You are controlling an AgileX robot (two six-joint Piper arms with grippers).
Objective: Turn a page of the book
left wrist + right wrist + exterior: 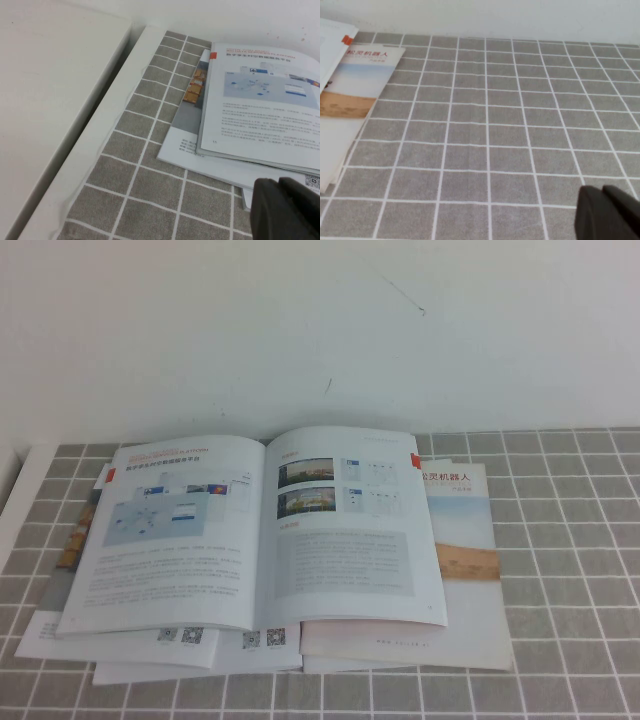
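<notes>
The book (255, 530) lies open on top of a stack of booklets on the grey checked cloth. Its right leaf, the page (350, 530), lies flat and shows two small stacked photos and grey text, with a red tab at its far corner. The left leaf shows in the left wrist view (265, 110). My left gripper (278, 182) is shut and empty, hovering near the stack's near left corner. My right gripper (602, 189) is shut and empty over bare cloth, well right of the stack. Neither gripper shows in the high view.
A beige-covered booklet (460, 530) sticks out under the book on the right and shows in the right wrist view (355, 80). White booklets with QR codes (180, 635) stick out at the front. A white ledge (75, 125) borders the cloth's left edge. A white wall stands behind.
</notes>
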